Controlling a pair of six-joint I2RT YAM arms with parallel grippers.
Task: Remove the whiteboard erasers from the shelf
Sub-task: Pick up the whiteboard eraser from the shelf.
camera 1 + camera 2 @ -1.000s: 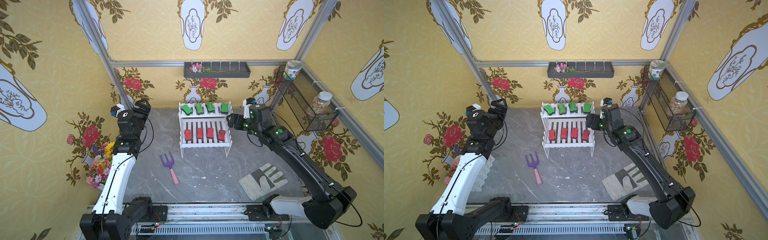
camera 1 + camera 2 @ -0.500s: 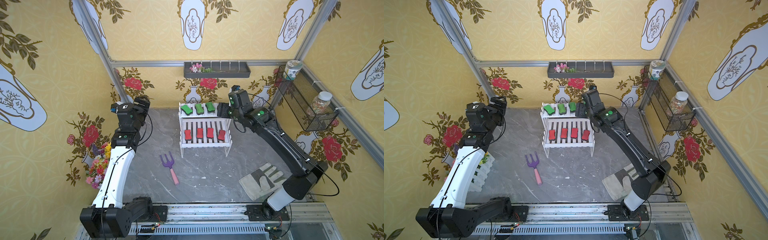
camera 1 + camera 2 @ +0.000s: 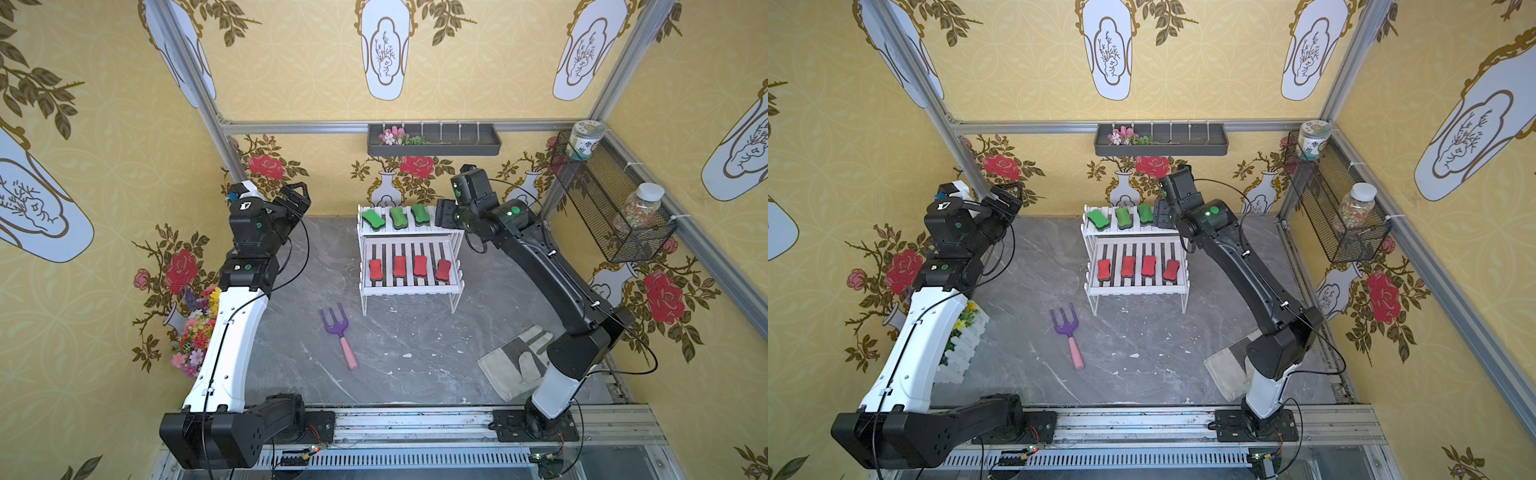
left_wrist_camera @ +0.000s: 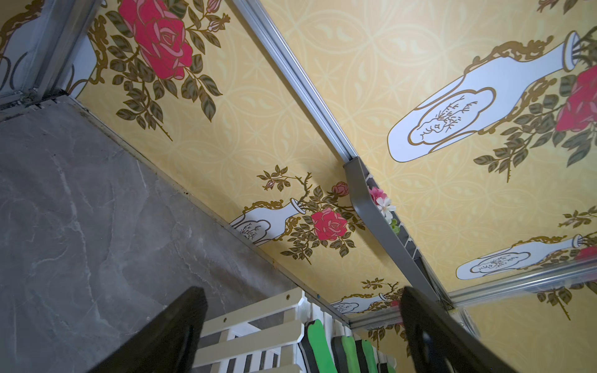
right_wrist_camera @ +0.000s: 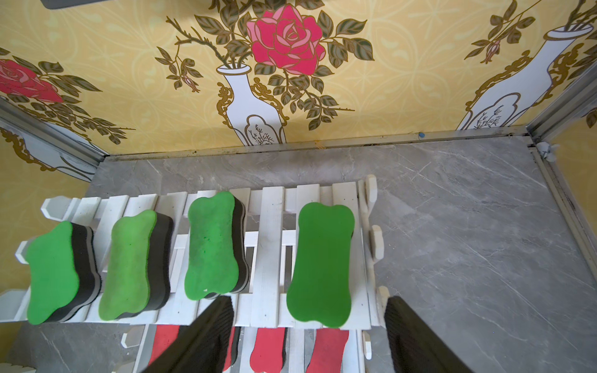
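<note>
And there's the right gripper (image 5: 307, 302) over the white shelf (image 3: 409, 287), centre of frame in both top views, its jaws apart and straddling the fourth green eraser (image 5: 320, 263) at the picture-right end of the upper tier, with no squeeze visible. Three more green erasers (image 3: 397, 217) lie alongside it on that tier, and four red erasers (image 3: 400, 266) line the lower tier. The left gripper (image 3: 296, 196) hovers mid-left, well apart from the shelf, jaws wide apart.
</note>
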